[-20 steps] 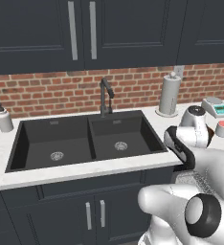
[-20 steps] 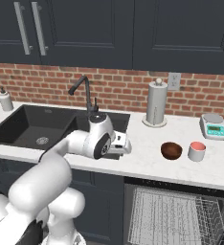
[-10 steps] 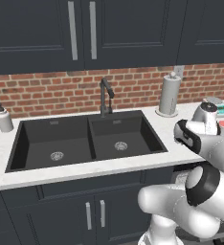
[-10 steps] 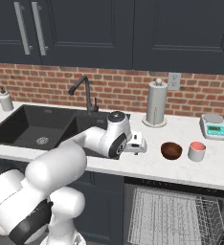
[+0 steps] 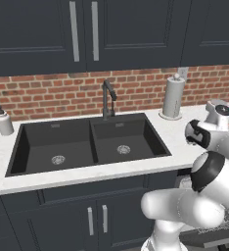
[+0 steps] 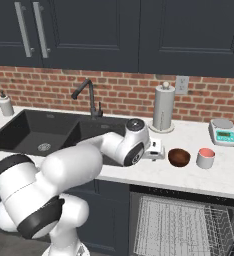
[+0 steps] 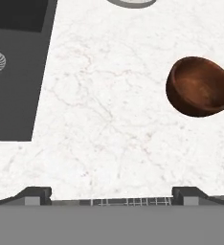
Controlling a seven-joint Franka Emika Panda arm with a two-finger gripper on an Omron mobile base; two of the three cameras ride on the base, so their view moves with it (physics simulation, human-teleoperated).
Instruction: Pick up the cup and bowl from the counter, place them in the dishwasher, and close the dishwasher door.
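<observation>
The dark reddish-brown bowl (image 6: pixel 179 157) sits on the white counter (image 6: pixel 224 175) right of the sink, and the red-rimmed cup (image 6: pixel 206 158) stands just to its right. My gripper (image 6: pixel 157 152) hangs over the counter a short way left of the bowl, pointing down. In the hand view its fingertips (image 7: pixel 35 194) stand wide apart, open, with bare counter (image 7: pixel 109 119) between them and the bowl (image 7: pixel 200 86) off to the upper right. The dishwasher's wire rack (image 6: pixel 184 225) is pulled out below the counter. The dishwasher door is hidden under the rack.
A paper-towel roll (image 6: pixel 163 107) stands behind the gripper at the brick wall. A white-and-teal scale (image 6: pixel 222 132) sits at the back right. The black double sink (image 6: pixel 49 132) with its faucet (image 6: pixel 89 95) lies left, and a soap bottle (image 6: pixel 6 105) stands at the far left.
The arm has swung right along the counter, carrying the hand from the sink's right edge to just left of the bowl. Bowl and cup have not moved.
</observation>
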